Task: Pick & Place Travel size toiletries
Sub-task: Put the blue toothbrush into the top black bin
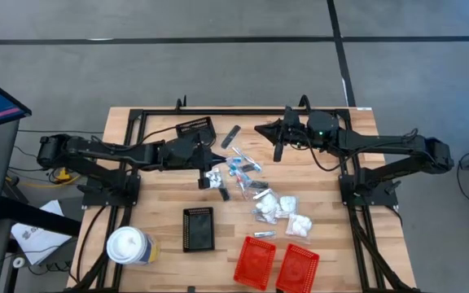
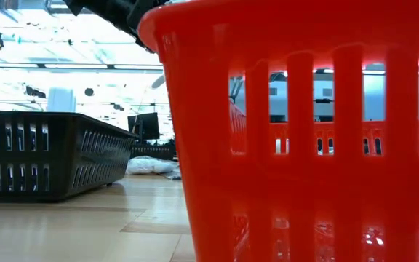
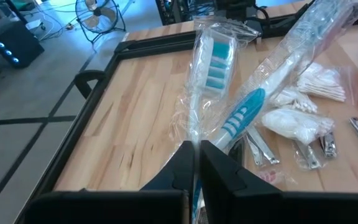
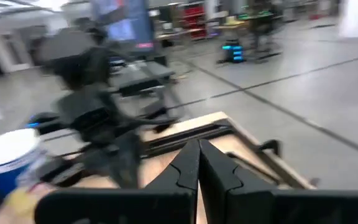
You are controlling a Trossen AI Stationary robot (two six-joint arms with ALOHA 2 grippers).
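A large lab or workshop hall: bare grey concrete floor (image 1: 218, 65), a standing fan (image 3: 95, 14), distant equipment racks (image 4: 191, 15), ceiling strip lights (image 2: 64, 65).

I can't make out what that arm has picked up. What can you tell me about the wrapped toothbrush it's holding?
The wrapped toothbrush is white with teal-blue stripes on its head and sits in a clear, crinkly plastic sleeve. The left gripper is shut on the sleeve's lower end, so the brush stands up and away from the gripper, head outermost, above the wooden table. A second wrapped toothbrush lies slanted close beside it; whether they touch is unclear.
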